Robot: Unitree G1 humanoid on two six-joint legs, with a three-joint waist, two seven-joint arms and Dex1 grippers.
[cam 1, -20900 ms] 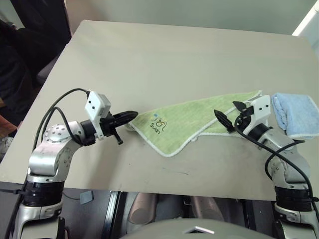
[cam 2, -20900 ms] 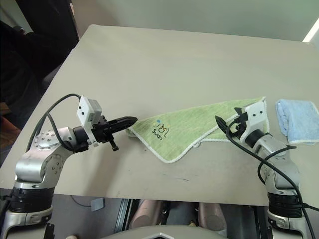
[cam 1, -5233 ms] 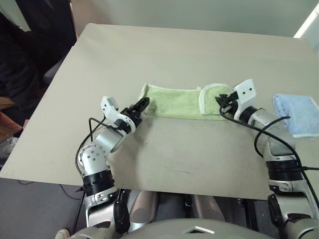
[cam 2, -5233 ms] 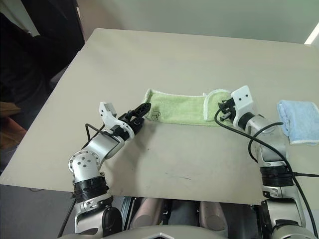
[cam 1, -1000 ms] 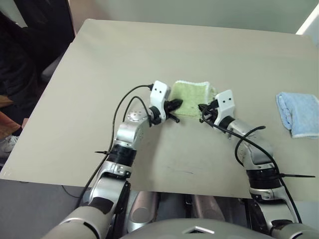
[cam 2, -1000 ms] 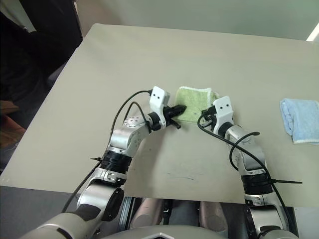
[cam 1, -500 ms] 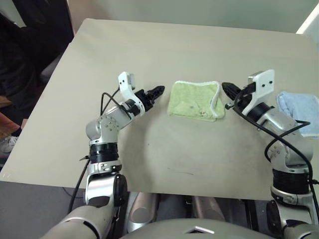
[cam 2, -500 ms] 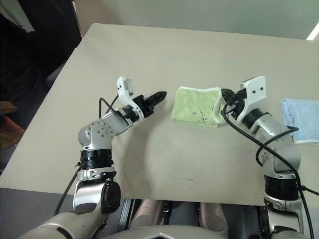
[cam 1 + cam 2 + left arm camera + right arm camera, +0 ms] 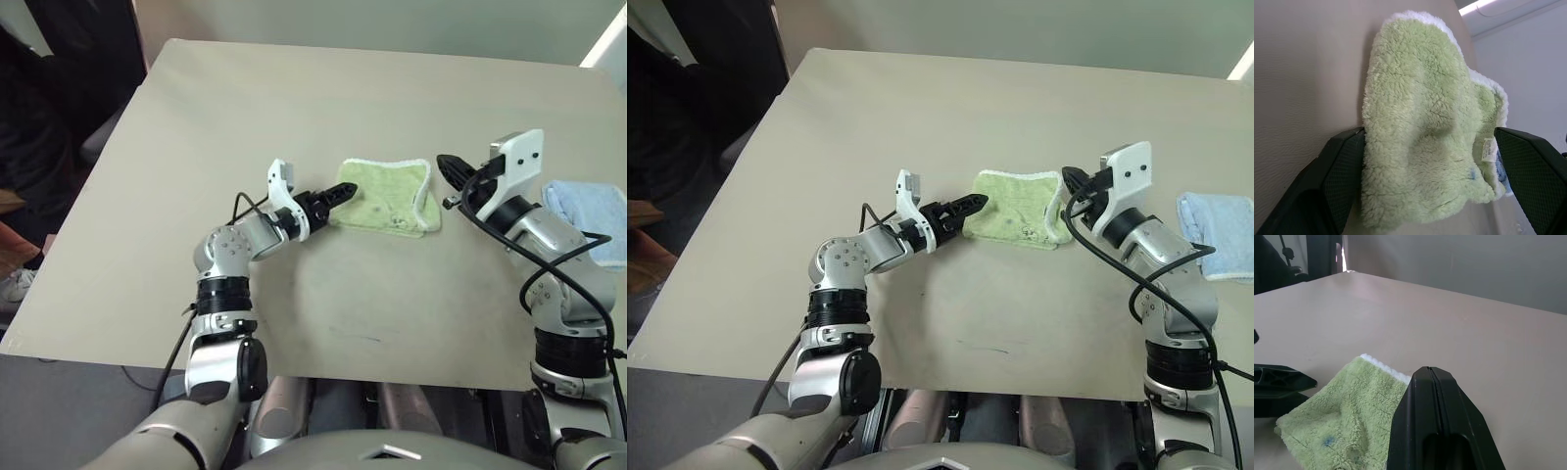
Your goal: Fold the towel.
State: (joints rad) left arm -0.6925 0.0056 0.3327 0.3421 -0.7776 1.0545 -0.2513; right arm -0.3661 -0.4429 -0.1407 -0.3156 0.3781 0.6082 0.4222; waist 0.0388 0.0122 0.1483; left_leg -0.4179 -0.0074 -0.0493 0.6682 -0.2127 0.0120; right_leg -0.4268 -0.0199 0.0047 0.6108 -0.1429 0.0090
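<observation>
Nearest the robot, the front strip of the beige surface (image 9: 372,323) lay bare apart from a faint dark scuff.

Farther in, two end effectors faced each other across one folded cloth. The left end effector (image 9: 965,207) reached in at the cloth's left edge with its two black fingers spread apart. In the left wrist view those fingers (image 9: 1339,171) stood wide on either side of the cloth, one at its near-left border and the other past its opposite side; whether either pad touched the pile could not be told. The right end effector (image 9: 449,168) was held just off the cloth's right edge, above the surface, its two fingers pressed together with nothing between them; the right wrist view showed them as one closed black wedge (image 9: 1432,426) with the cloth beyond.

The towel (image 9: 382,196), the single light green one, lay near the middle of the surface as a compact, roughly square stack of layers. Whitish stitched edging ran along its far edge and down its right side. A small white tag (image 9: 1489,149) and a bluish mark showed among the layers at one corner.

One smaller light blue towel (image 9: 1220,235) lay folded near the right edge of the surface, well apart from the green one.

Beyond, the rest of the surface ran back to a pale wall, with dark shapes past its far-left corner.
</observation>
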